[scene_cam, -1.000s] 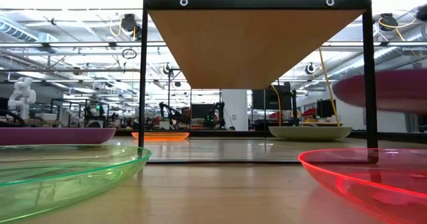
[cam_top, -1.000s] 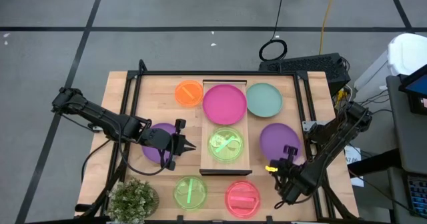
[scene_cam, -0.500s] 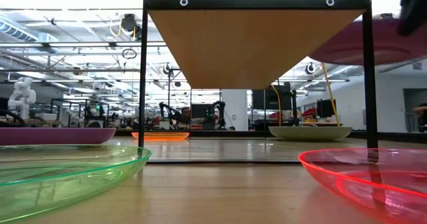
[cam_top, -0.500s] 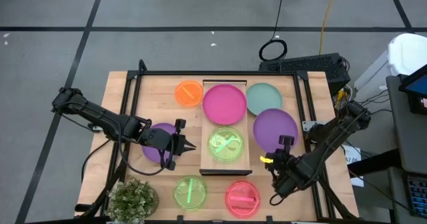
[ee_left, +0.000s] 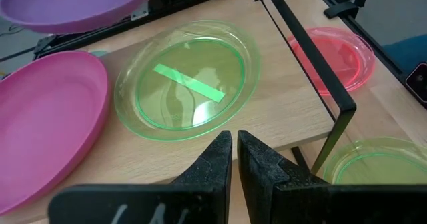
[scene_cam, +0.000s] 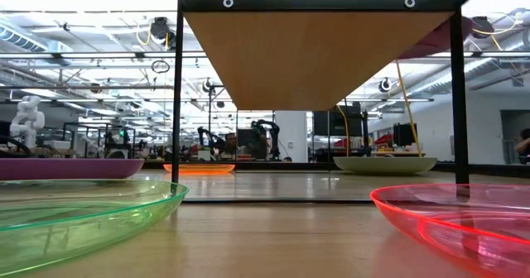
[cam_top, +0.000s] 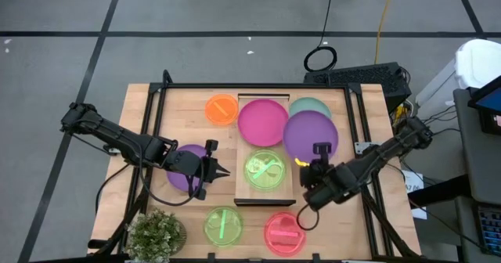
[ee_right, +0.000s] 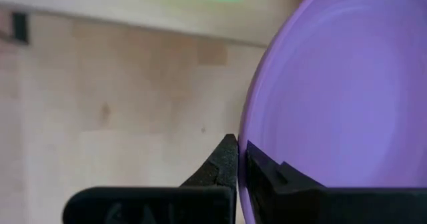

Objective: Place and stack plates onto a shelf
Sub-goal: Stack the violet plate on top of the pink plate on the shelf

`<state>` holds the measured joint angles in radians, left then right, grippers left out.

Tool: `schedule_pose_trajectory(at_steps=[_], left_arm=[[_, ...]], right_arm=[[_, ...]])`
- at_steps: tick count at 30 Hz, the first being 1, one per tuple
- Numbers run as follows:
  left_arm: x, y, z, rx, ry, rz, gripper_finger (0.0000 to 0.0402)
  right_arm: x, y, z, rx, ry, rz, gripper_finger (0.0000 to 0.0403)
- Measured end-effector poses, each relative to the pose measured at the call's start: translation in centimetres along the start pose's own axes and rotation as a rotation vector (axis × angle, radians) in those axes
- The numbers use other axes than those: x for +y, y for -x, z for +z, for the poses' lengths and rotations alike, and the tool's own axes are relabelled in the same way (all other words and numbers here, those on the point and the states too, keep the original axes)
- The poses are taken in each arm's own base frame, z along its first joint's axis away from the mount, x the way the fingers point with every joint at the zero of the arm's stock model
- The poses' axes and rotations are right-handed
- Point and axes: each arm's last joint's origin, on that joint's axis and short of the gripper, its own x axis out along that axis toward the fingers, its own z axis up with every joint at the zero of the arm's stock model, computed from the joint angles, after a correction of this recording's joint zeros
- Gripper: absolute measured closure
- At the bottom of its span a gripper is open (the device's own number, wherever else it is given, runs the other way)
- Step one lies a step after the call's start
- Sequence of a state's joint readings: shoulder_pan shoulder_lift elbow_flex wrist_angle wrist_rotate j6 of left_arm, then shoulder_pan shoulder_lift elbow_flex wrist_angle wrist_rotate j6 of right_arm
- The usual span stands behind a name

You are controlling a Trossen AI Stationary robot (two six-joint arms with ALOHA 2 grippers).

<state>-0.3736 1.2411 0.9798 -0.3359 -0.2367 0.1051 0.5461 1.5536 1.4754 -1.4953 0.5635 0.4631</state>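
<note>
— What was carrying everything?

— A butcher-block tabletop [cam_top: 164,114], with the light-wood shelf [cam_top: 243,192] raised over its middle on dark bars.

— And on the shelf?

— A magenta plate [cam_top: 263,121] at the far end, and a translucent green plate [cam_top: 265,171] at the near end.

— On the tabletop itself?

— An orange plate [cam_top: 221,109] and a teal plate [cam_top: 311,105] at the back, a purple plate [cam_top: 178,177] beneath my left arm, another green plate [cam_top: 223,225] and a pink-red plate [cam_top: 282,232] in front, and a potted plant [cam_top: 156,234] at the near left corner.

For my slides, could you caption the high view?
Right gripper carries a purple plate toward the shelf; left gripper waits.
</note>
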Motion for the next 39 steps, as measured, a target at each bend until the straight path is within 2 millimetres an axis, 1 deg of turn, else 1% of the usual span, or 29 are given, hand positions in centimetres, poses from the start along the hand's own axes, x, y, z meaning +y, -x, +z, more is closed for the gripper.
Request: schedule_pose_trajectory(at_steps=[4, 8, 15, 17, 21, 27, 31, 36, 39], left_arm=[[0.0, 0.0, 0.0, 0.000, 0.015, 0.000, 0.0369], [0.0, 0.0, 0.0, 0.003, 0.046, 0.000, 0.0369], [-0.1, 0.0, -0.2, 0.017, 0.145, -0.002, 0.0369], [-0.2, 0.0, -0.3, 0.030, 0.164, -0.005, 0.0369], [-0.6, 0.1, -0.3, 0.037, 0.195, -0.016, 0.0369], [-1.2, 0.3, -0.3, 0.034, 0.191, -0.034, 0.0369], [-1.3, 0.3, -0.3, 0.031, 0.183, -0.012, 0.0369], [-1.3, 0.3, -0.3, 0.030, 0.180, 0.009, 0.0369], [-1.3, 0.3, -0.2, 0.028, 0.180, 0.009, 0.0369]], right_arm=[[-1.5, -0.2, 0.8, -0.007, 0.053, -0.015, 0.0402], [-3.1, -0.6, 2.0, -0.040, 0.111, 0.000, 0.0403], [-5.7, -2.2, 4.9, -0.189, 0.239, -0.014, 0.0403], [-6.6, -2.7, 5.7, -0.238, 0.249, -0.023, 0.0403], [-8.5, -3.7, 6.8, -0.321, 0.242, 0.056, 0.0403], [-11.0, -5.0, 7.2, -0.359, 0.203, 0.079, 0.0403], [-11.8, -5.5, 7.3, -0.382, 0.189, 0.137, 0.0403], [-11.6, -6.5, 7.7, -0.357, 0.204, 0.165, 0.0403], [-11.5, -6.5, 7.8, -0.367, 0.196, 0.188, 0.0403]])
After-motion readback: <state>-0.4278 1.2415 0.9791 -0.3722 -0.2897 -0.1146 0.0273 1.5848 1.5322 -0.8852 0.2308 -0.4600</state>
